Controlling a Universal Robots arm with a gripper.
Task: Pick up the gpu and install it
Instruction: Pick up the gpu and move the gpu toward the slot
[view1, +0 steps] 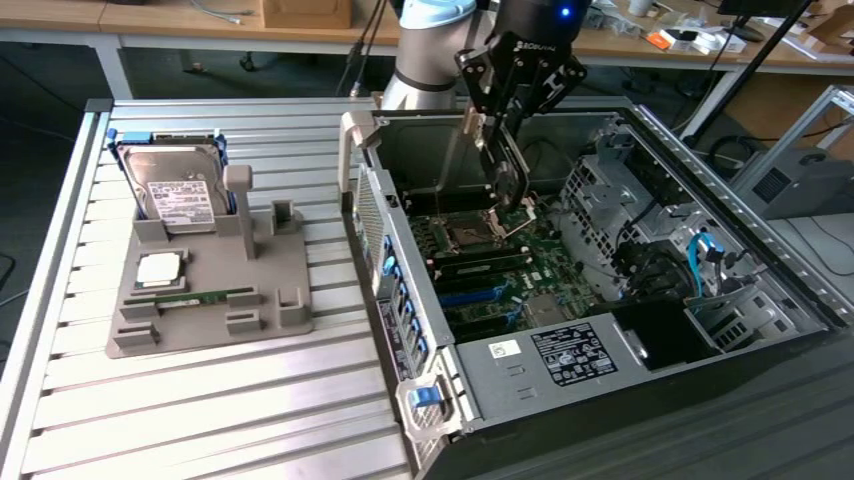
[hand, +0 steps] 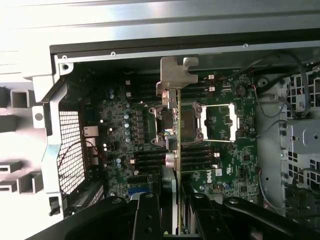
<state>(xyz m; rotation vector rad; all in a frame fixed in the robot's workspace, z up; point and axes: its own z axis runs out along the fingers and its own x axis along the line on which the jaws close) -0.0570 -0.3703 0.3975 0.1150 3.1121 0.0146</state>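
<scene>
I have the hand (view1: 503, 150) clenched on the gpu (view1: 511, 185), which hangs on edge inside the open computer case (view1: 667, 150), above the motherboard (view1: 497, 262). It is carried upright so that, as I judge it, its connector edge faces down toward the board and can meet a slot squarely.

In the wrist view the gpu (hand: 178, 150) appears as a thin line running out from between the fingers (hand: 150, 210), with its silver end bracket (hand: 176, 75) at the far end. The grip sits at the end opposite the bracket, probably to leave the bracket free to meet the case wall. Along that line I see the card over the processor socket (hand: 192, 122). I read it as not yet seated: it looks clear of the board, though I cannot tell how much gap remains.

On the slatted table (view1: 200, 420), to the exterior view's left of the case, the grey holder (view1: 274, 320) carries the hard drive (view1: 180, 195) propped on edge and the RAM stick (view1: 200, 297) lying flat. Both are well apart from the hand.
</scene>
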